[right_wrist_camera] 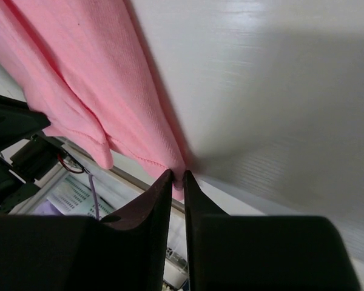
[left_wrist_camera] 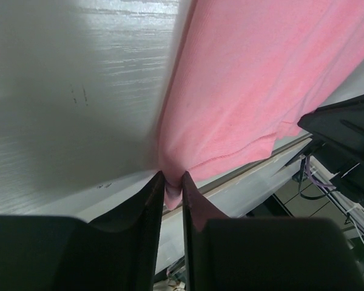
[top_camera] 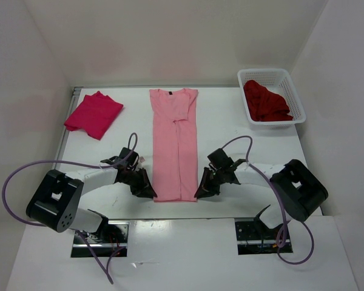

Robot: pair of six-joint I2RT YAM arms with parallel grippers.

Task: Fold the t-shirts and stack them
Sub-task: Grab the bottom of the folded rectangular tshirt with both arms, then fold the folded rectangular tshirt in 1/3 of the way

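A light pink t-shirt [top_camera: 175,142] lies folded into a long narrow strip down the middle of the table, collar at the far end. My left gripper [top_camera: 151,193] is shut on its near left hem corner [left_wrist_camera: 173,188]. My right gripper [top_camera: 200,193] is shut on the near right hem corner [right_wrist_camera: 177,179]. A bright crimson-magenta t-shirt [top_camera: 93,113] lies folded at the far left. A dark maroon t-shirt [top_camera: 266,102] sits crumpled in the white mesh basket [top_camera: 294,97] at the far right.
The table's near edge [top_camera: 176,209] runs just below the pink hem, with the arm bases and purple cables [top_camera: 24,173] behind it. White walls enclose the table on three sides.
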